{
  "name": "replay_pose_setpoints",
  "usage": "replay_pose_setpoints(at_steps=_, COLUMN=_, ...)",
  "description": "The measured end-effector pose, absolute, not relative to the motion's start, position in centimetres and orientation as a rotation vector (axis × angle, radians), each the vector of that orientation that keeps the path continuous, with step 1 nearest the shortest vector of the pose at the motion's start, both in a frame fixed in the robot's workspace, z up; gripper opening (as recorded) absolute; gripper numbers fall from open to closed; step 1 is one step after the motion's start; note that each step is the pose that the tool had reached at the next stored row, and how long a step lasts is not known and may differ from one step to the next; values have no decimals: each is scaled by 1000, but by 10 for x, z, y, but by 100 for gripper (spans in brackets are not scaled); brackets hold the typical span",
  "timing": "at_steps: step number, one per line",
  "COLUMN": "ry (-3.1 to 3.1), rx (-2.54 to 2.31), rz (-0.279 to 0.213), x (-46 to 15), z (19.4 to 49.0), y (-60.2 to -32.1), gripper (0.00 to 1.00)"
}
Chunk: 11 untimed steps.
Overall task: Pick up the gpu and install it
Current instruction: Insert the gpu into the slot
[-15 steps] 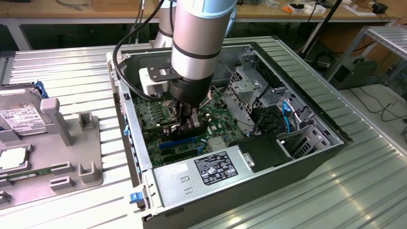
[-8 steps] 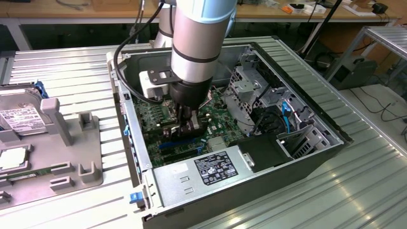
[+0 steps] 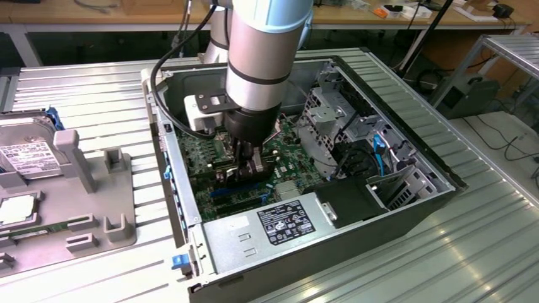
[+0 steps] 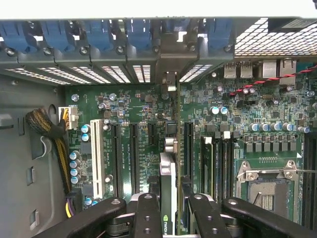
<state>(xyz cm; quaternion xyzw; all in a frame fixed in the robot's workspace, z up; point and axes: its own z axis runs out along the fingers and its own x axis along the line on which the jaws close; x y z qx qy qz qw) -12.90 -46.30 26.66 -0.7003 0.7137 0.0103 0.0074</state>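
Inside the open computer case (image 3: 404,136), the arm reaches down over the motherboard (image 4: 133,106). Gripper (image 4: 168,208) jaws closed on the gpu (image 4: 168,183), which stands edge-on between them, its thin edge toward the wrist camera, a small green logo on it. Card sits upright above the board, running along the expansion slots (image 4: 132,158) toward the rear bracket openings (image 4: 148,69); whether its connector is already seated, cannot tell. Exterior view: gripper deep in the case, near the middle of the board, power supply (image 3: 278,230) at the near end.

Handling, by judgement: card is stiff, light, fragile. Bare circuitry and a fan on one face, so pressure belongs on the board edges, not on components. Grip across the flat faces looks firm. Hard drive (image 3: 25,154) lies on the tabletop fixture (image 3: 110,214) at exterior view's left, untouched.
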Motion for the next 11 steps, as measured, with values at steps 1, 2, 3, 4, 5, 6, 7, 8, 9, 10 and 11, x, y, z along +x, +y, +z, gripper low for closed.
replay_pose_setpoints(at_steps=1, ry=2232, rx=-2190, rz=32, x=-129, z=267, y=-463, gripper=27)
replay_pose_setpoints(at_steps=2, ry=2232, rx=-2190, rz=32, x=-129, z=267, y=-463, gripper=27)
replay_pose_setpoints(at_steps=3, ry=2232, rx=-2190, rz=32, x=-129, z=267, y=-463, gripper=27)
replay_pose_setpoints(at_steps=4, ry=2232, rx=-2190, rz=32, x=-129, z=267, y=-463, gripper=27)
replay_pose_setpoints(at_steps=5, ry=2232, rx=-2190, rz=32, x=-129, z=267, y=-463, gripper=27)
replay_pose_setpoints(at_steps=6, ry=2232, rx=-2190, rz=32, x=-129, z=268, y=-463, gripper=27)
replay_pose_setpoints(at_steps=7, ry=2232, rx=-2190, rz=32, x=-129, z=269, y=-463, gripper=27)
replay_pose_setpoints(at_steps=8, ry=2232, rx=-2190, rz=32, x=-129, z=269, y=-463, gripper=27)
replay_pose_setpoints(at_steps=9, ry=2231, rx=-2190, rz=32, x=-130, z=269, y=-463, gripper=27)
replay_pose_setpoints(at_steps=10, ry=2231, rx=-2190, rz=32, x=-130, z=269, y=-463, gripper=27)
replay_pose_setpoints(at_steps=11, ry=2231, rx=-2190, rz=31, x=-130, z=269, y=-463, gripper=27)
